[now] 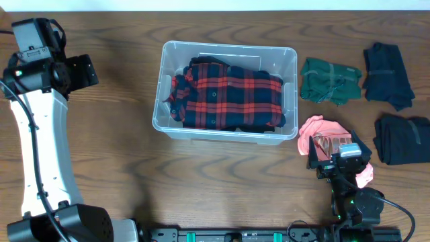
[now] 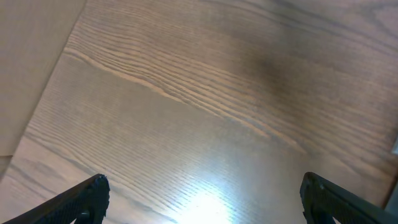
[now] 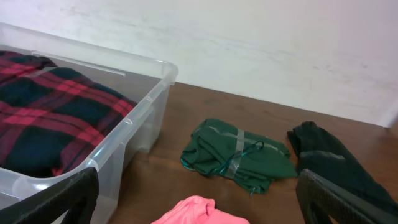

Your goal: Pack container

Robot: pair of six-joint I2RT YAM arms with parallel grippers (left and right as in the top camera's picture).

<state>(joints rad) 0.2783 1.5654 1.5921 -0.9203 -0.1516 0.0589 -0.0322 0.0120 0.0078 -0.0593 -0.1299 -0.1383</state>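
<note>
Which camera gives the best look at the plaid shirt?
Overhead: the plaid shirt shows whole, lying in the container. The right wrist view catches only part of it, cut off by the frame edge. The left wrist view shows only bare table.

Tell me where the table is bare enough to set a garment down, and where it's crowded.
Bare: the table between the left arm and the container, and the strip along its near side. Crowded: right of it, where the green garment, pink garment, far dark garment, near dark garment and right tool cluster.
</note>
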